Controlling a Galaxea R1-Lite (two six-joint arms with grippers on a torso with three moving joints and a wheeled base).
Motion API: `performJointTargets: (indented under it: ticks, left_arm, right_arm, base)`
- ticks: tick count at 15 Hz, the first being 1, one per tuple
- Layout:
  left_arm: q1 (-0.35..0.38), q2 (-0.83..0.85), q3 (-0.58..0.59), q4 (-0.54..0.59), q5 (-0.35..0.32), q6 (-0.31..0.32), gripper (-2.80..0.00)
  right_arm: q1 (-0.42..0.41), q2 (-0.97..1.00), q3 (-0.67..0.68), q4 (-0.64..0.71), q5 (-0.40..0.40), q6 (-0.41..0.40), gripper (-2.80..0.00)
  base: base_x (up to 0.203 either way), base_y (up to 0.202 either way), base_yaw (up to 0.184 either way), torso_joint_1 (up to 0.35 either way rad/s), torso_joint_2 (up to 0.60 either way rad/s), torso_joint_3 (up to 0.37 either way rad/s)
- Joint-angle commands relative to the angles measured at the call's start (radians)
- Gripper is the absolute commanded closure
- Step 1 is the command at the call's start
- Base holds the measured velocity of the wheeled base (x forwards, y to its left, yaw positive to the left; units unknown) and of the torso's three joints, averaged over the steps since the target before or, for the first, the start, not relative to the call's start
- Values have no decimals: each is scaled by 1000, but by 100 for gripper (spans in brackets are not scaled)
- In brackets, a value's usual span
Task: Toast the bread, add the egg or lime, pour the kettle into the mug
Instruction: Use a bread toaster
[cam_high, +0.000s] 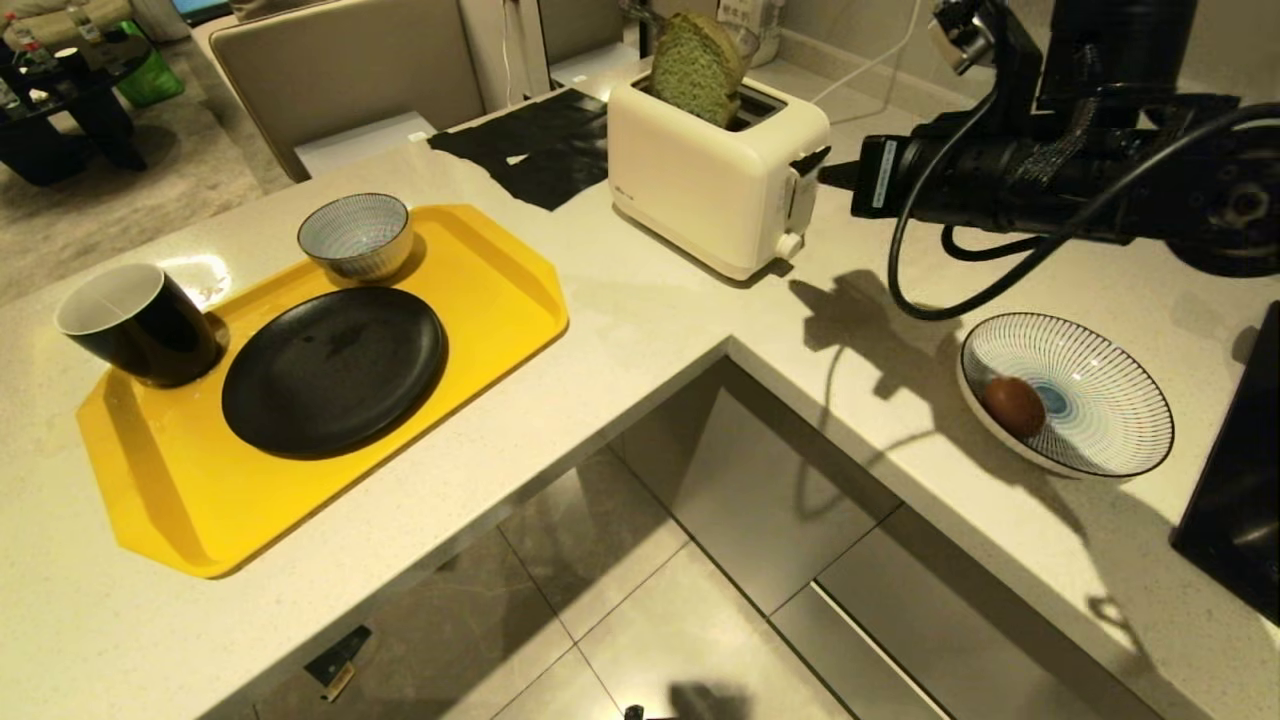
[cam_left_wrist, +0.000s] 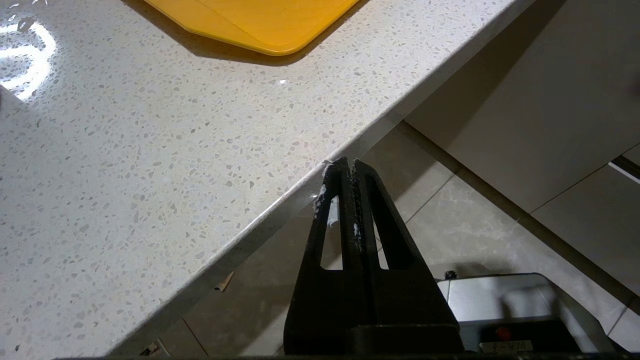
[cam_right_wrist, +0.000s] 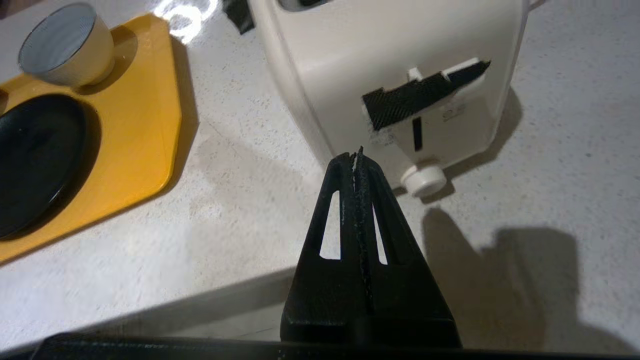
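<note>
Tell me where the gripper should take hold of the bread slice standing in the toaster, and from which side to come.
Probably the rounded top of the bread, coming from above. It stands upright in the slot of the toaster, its lower part hidden inside, so only the upper part is free. Jaws should close across its two flat faces, the thin way. The right gripper is shut, near the toaster's lever end.

Speckled pale countertop (cam_high: 640, 330): toaster (cam_high: 715, 180) near inner corner; yellow tray (cam_high: 500, 290) to its left, striped bowl (cam_high: 1110, 400) to its right.

Small grey logo on cream plastic toaster (cam_high: 628, 201) illegible, white label on right arm unreadable, no legible text.
</note>
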Motion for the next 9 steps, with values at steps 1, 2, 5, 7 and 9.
performJointTargets:
  ticks: [1,2,5,7,9]
  left_arm:
    - [2,1,0,0,0,0,0]
    - [0,1,0,0,0,0,0]
    - [0,1,0,0,0,0,0]
    - [2,1,0,0,0,0,0]
    - [0,1,0,0,0,0,0]
  right_arm:
    - [-2,87,-61,-34,-20,14,0]
    - [-9,104,-122,-47,-53,37,0]
    - [-50,76,-204,-78,-102,76,0]
    - [-66,59,-201,-86,-98,76,0]
    - [-62,100,-202,-87,-87,77,0]
  base:
    - [0,0,0,0,0,0]
    - [0,0,0,0,0,0]
    - [0,0,0,0,0,0]
    - [0,0,0,0,0,0]
    - [0,0,0,0,0,0]
